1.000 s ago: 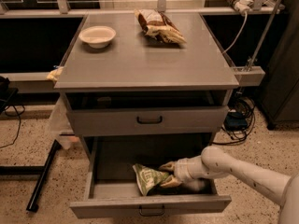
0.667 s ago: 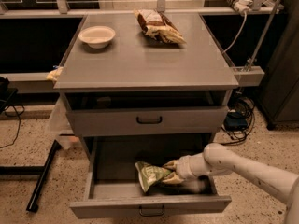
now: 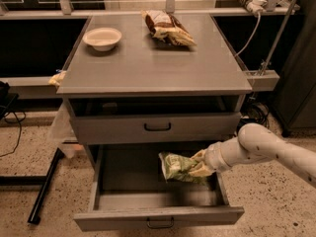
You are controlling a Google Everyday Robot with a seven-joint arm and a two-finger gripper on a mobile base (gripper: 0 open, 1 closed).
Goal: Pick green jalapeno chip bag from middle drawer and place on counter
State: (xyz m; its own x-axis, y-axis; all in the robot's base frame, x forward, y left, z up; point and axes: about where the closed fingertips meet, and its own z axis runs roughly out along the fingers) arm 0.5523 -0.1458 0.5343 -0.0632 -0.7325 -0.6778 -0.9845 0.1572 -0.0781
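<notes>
The green jalapeno chip bag (image 3: 176,167) is crumpled and hangs inside the open middle drawer (image 3: 158,217), lifted off its floor on the right side. My gripper (image 3: 199,165) reaches in from the right on a white arm and is shut on the bag's right edge. The counter (image 3: 158,63) is the grey cabinet top above.
A white bowl (image 3: 102,37) sits at the counter's back left. A brown-and-cream chip bag (image 3: 167,27) lies at its back middle. The handled drawer above (image 3: 157,127) is slightly open. Black stand legs (image 3: 42,191) lie on the floor at left. Cables hang at right.
My gripper has raised the green bag off the drawer floor and drawn it a little up and toward the right. Nothing on the counter moved.
</notes>
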